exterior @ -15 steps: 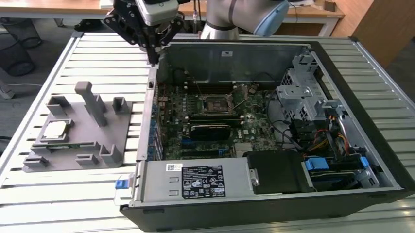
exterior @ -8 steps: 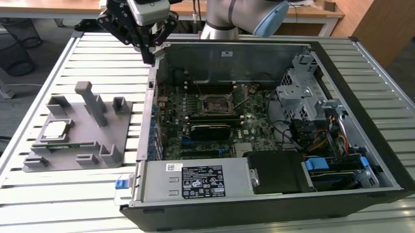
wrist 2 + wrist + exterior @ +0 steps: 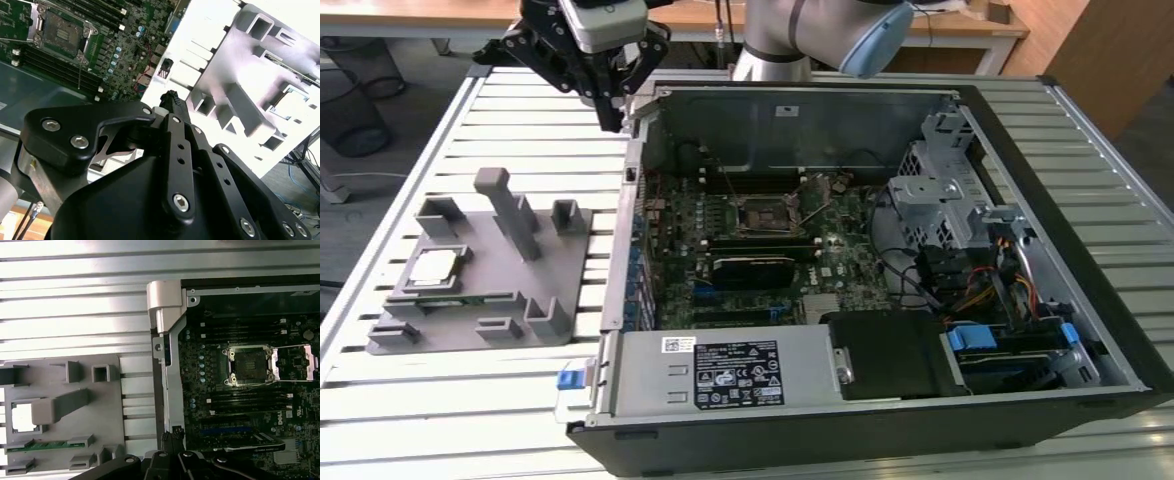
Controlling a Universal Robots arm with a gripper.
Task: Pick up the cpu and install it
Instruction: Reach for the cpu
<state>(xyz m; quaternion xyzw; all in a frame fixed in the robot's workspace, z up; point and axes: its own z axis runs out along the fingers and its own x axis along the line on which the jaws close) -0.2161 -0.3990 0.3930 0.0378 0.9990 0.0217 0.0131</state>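
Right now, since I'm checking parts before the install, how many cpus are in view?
1: the cpu lies in a square recess of the gray holder beside the computer case. The motherboard socket looks empty.

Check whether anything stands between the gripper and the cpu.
Nothing covers the cpu; it lies exposed in the gray holder. In the exterior view the holder's tall post rises between it and the gripper, which hangs by the corner of the case.
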